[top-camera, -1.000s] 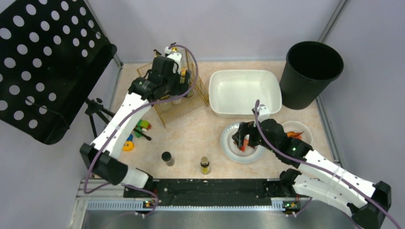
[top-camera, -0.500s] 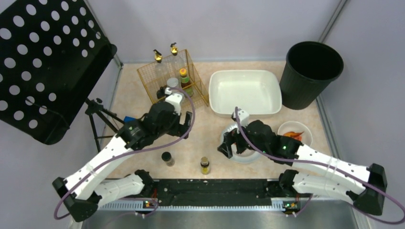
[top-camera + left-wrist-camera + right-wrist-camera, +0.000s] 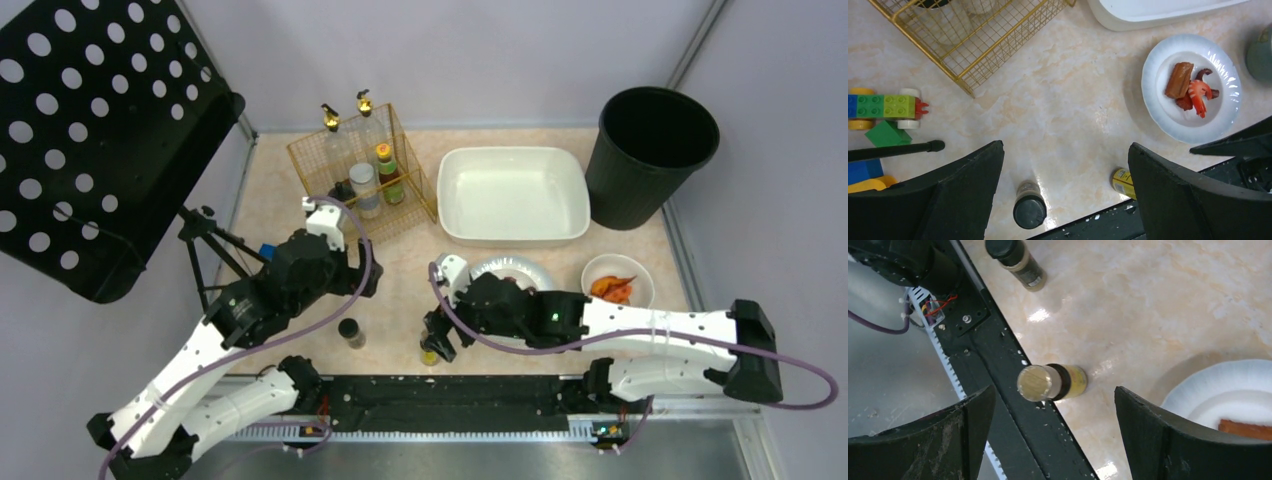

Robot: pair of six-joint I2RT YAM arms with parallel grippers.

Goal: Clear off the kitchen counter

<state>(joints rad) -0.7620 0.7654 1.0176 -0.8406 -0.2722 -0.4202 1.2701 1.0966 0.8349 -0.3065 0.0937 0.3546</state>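
The kitchen counter [image 3: 400, 255] is pale marble. A black-capped jar [image 3: 351, 332] and a yellow bottle with a tan cap [image 3: 430, 354] stand near its front edge. My left gripper [image 3: 362, 280] is open and empty, above the counter just behind the jar [image 3: 1029, 211]. My right gripper [image 3: 438, 335] is open and empty, hovering over the yellow bottle [image 3: 1053, 382], fingers apart on either side and clear of it. A white plate [image 3: 1152, 95] with sausage and red food lies right of centre, partly hidden by the right arm in the top view.
A gold wire basket [image 3: 360, 175] with bottles stands at the back left. A white tub [image 3: 513, 193] and a black bin [image 3: 650, 150] stand at the back right. A small bowl [image 3: 617, 283] holds orange food. Lego toys [image 3: 883, 106] and a tripod leg [image 3: 893, 150] lie at the left.
My left arm has pulled back from the wire basket toward the front. My right arm has moved left from the plate to above the yellow bottle.
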